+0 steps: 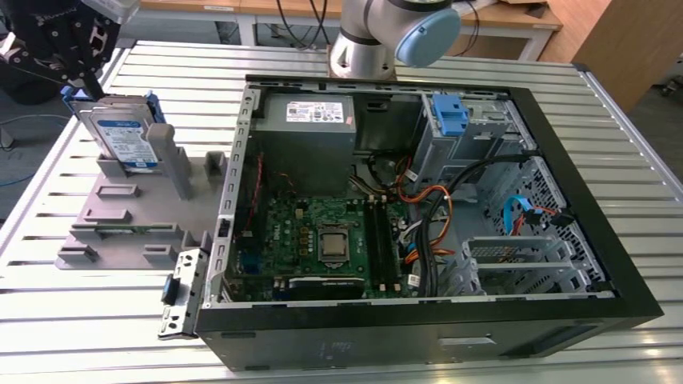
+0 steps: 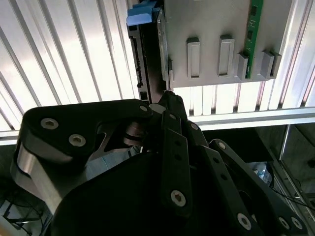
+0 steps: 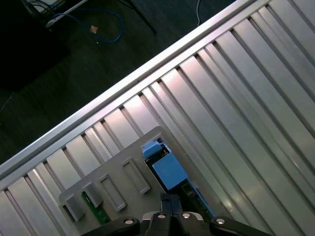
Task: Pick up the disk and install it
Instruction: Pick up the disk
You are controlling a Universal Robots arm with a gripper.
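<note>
The claw (image 1: 94, 90) is partly cut off at the exterior view's edge, and its own dark links crowd both wrist views, so I cannot tell whether it grips anything. The disk (image 1: 126, 138) stands upright in the grey holder (image 1: 117, 204) on the table (image 1: 64, 308), its top edge right beneath the claw. Beside the holder, an open computer case (image 1: 597, 240) contains a motherboard (image 1: 320, 240) and a power supply (image 1: 307, 114).

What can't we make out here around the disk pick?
- Contact between end effector and disk: in the exterior view its dark body overlaps the disk's top edge; in the second wrist view its own linkage covers the spot.
- Disk's lower edge: exterior view, the grey fixture slot and post hide it.
- Inside of the drive cage: exterior view, the blue bracket blocks it.
</note>
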